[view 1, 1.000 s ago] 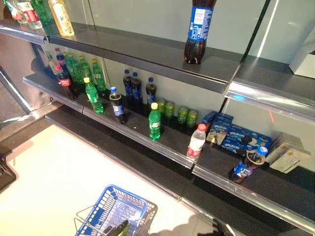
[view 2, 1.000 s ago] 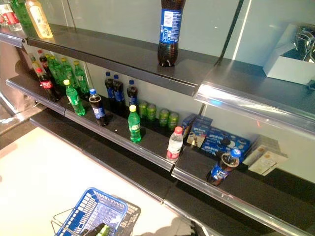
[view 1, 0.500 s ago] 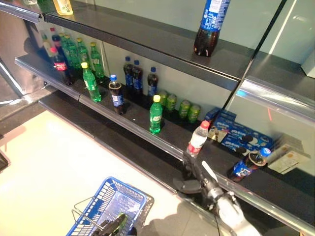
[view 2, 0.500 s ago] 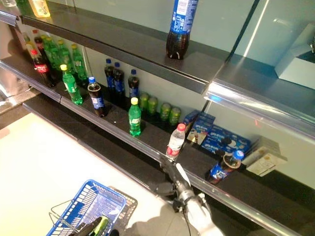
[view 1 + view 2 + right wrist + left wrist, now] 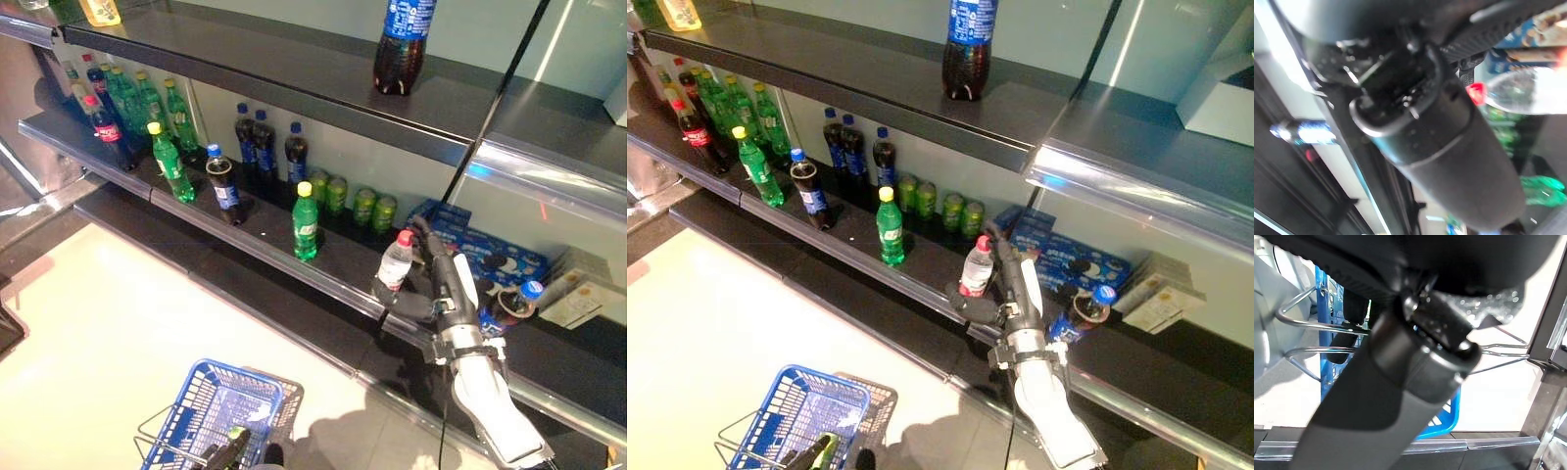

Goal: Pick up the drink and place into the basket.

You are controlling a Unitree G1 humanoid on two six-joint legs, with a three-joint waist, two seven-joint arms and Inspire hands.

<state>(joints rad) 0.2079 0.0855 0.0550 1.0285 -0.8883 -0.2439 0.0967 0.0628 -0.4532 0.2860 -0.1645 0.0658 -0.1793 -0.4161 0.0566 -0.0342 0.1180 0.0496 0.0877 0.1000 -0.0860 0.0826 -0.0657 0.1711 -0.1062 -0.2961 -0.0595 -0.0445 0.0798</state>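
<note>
A clear drink bottle with a red cap (image 5: 395, 264) stands upright at the front of the middle shelf (image 5: 265, 245). My right hand (image 5: 446, 284) is open at shelf height. Its straight fingers reach up along the bottle's right side and its thumb lies low in front of the bottle's base, so the bottle stands in the gap between them. The bottle also shows past the thumb in the right wrist view (image 5: 1528, 95). The blue basket (image 5: 220, 406) hangs low at the lower left, with my left hand (image 5: 230, 452) shut on its wire handles (image 5: 1317, 323).
Green bottles (image 5: 305, 223), dark cola bottles (image 5: 263, 147) and green cans (image 5: 362, 206) stand along the same shelf. Blue boxes (image 5: 480, 245) lie behind the hand, and a tilted dark bottle with a blue cap (image 5: 509, 308) lies to its right. A big cola bottle (image 5: 400, 44) stands on the top shelf.
My right hand has risen from below the shelf edge to the red-capped bottle and now brackets it. The view has shifted a little. The blue basket stays low at the left.
</note>
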